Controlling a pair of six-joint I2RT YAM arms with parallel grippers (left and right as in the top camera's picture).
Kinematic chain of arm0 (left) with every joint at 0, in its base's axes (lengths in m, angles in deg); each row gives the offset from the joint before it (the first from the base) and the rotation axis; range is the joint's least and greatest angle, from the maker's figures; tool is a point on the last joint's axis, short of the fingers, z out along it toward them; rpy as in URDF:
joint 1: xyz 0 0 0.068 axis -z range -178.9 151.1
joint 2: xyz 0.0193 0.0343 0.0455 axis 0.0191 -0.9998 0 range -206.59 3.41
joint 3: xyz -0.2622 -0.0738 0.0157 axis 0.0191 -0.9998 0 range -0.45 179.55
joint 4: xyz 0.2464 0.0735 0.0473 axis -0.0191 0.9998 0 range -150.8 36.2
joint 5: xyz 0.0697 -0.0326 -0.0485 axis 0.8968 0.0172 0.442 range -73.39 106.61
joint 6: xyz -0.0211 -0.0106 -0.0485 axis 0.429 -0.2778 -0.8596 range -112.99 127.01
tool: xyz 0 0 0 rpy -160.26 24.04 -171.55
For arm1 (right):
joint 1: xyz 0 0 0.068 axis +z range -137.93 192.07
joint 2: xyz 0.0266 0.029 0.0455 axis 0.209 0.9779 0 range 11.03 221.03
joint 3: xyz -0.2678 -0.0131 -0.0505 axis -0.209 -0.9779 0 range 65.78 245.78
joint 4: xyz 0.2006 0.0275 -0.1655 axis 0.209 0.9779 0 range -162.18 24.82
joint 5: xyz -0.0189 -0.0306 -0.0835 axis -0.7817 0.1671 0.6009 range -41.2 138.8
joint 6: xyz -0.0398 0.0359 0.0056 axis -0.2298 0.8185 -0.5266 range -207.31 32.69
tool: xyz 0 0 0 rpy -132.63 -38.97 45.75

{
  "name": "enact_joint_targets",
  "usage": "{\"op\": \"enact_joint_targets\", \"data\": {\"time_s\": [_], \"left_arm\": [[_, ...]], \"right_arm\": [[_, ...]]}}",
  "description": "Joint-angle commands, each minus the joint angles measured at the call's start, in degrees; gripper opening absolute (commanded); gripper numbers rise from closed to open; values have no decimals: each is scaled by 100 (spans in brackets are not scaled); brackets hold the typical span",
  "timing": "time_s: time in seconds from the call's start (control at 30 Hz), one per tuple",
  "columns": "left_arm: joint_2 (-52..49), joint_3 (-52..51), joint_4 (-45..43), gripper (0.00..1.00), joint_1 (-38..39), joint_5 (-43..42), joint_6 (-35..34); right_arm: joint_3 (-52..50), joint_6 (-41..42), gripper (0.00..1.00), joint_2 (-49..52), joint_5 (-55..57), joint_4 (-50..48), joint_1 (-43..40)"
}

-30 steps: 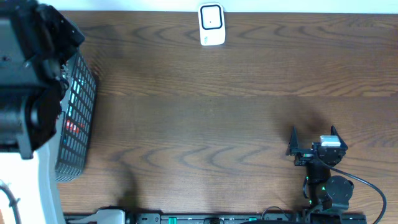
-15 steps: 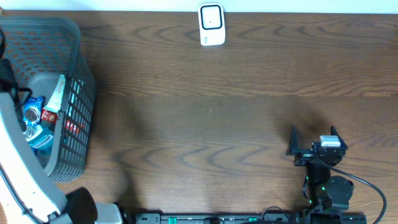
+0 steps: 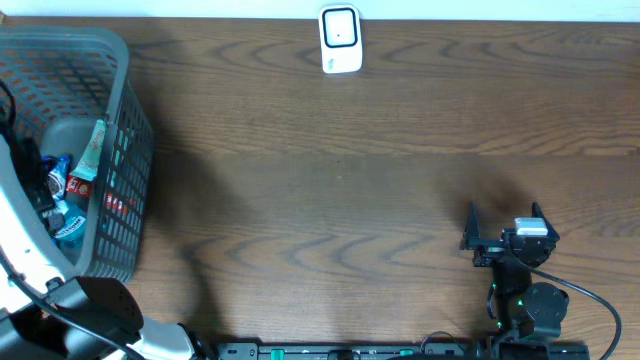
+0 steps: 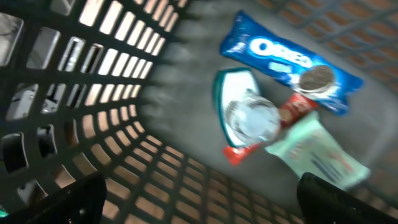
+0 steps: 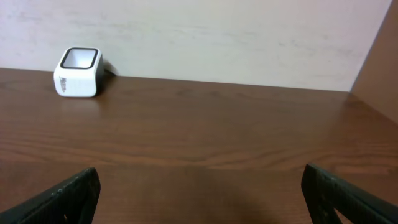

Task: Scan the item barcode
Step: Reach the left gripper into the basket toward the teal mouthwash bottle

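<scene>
From overhead, a grey mesh basket (image 3: 128,190) stands at the left edge of the wooden desk (image 3: 330,200), with a pale green packet (image 3: 90,148) and other wrapped goods lying inside it. The left arm (image 3: 35,265) crosses the basket's near corner. A white barcode scanner (image 3: 340,40) sits at the far edge, well apart from the basket. The right tool (image 3: 503,228) hangs over the near right of the desk, released and holding nothing.

The left wrist view looks down into the basket. A blue Oreo pack (image 4: 289,62), a teal bottle with a clear round top (image 4: 249,118) and a red wrapper (image 4: 295,109) lie touching one another beside the green packet. The left tool (image 4: 202,199) is spread wide above them, empty.

The right wrist view faces the scanner against the pale wall (image 5: 217,31).
</scene>
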Motion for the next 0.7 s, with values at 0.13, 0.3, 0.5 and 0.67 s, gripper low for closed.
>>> {"op": "enact_joint_targets", "data": {"time_s": [0.13, 0.3, 0.5, 0.67], "left_arm": [[0, -848, -481, 98, -199, 94, -96], [0, -1307, -977, 98, -304, 98, -55], [0, -1440, -1320, 98, -345, 90, 367], [0, -1440, -1325, 98, -345, 98, 361]], "right_arm": [[-15, 66, 99, -24, 11, 13, 35], [-15, 66, 99, -24, 11, 13, 35], [-15, 66, 99, -24, 11, 13, 35], [-15, 66, 99, -24, 11, 13, 35]]}}
